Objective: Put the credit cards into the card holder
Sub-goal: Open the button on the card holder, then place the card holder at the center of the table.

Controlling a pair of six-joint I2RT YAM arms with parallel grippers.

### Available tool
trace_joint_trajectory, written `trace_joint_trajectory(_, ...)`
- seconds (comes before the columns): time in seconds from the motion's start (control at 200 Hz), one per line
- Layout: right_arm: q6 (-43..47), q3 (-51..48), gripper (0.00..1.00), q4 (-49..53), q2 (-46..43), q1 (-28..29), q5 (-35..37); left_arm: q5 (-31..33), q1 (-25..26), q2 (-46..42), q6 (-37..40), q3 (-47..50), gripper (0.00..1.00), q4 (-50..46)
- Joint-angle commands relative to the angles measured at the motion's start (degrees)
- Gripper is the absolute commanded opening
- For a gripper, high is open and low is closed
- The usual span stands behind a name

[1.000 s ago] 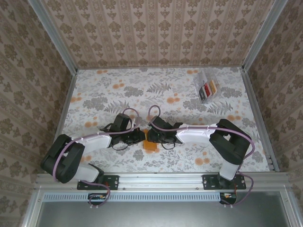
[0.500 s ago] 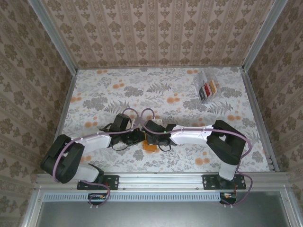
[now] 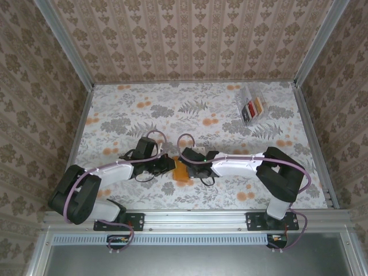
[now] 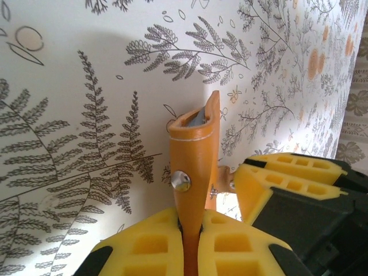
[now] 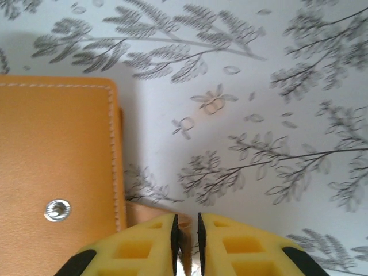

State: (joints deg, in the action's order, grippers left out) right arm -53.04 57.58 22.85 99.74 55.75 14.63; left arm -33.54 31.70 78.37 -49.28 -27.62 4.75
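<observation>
My left tool [image 4: 192, 233] is clamped on the holder [image 4: 192, 155], seen edge-on between its yellow fingers. My right tool [image 5: 186, 233] has its jaws drawn to a thin slit over a tan flap at the holder's corner; I cannot tell whether it pinches that flap. From above, both tools meet at the holder [image 3: 181, 171] close to the near edge of the surface [image 3: 230, 132], with open room behind and to both sides. The cards [image 3: 255, 107] lie in a clear box [image 3: 246, 95] far back right, near the back wall. The left wrist view gives grey inside the holder's top; the right wrist view gives its flat stitched face and stud
</observation>
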Motion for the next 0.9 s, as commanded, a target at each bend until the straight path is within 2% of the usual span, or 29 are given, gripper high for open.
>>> trace_joint_trajectory(0.0, 0.5, 0.5, 0.21, 7.6, 0.9, -1.5, 2.6, 1.3, -0.9, 0.0, 0.6, 0.2, 0.00, 0.6)
trace_joint_trajectory(0.385, 1.7, -1.2, 0.22, 8.2, 1.8, -1.3, -0.3, 1.6, -0.8, 1.4, 0.5, 0.5, 0.03, 2.0)
trace_joint_trajectory(0.565, 2.6, -0.6, 0.23, 9.9, -3.9, -2.5, 2.5, 1.2, 0.4, 3.2, 0.4, -0.7, 0.10, 2.4)
trace_joint_trajectory(0.655, 4.4, -2.1, 0.25, 8.9, -9.5, -6.2, 1.7, 1.9, 1.7, 4.0, -0.4, -1.7, 0.13, 2.6)
trace_joint_trajectory(0.73, 7.0, -3.7, 0.30, 6.6, -14.3, -10.7, -0.5, 3.1, 2.5, 4.4, -1.5, -2.6, 0.21, 2.7)
trace_joint_trajectory(0.845, 12.0, -4.4, 0.34, 5.5, -20.6, -21.4, -6.2, 4.9, 3.5, 4.5, -2.7, -4.3, 0.32, 1.8)
trace_joint_trajectory(0.895, 14.5, -3.9, 0.38, 5.2, -23.4, -27.1, -9.4, 6.0, 3.7, 4.4, -2.6, -5.2, 0.41, 0.0)
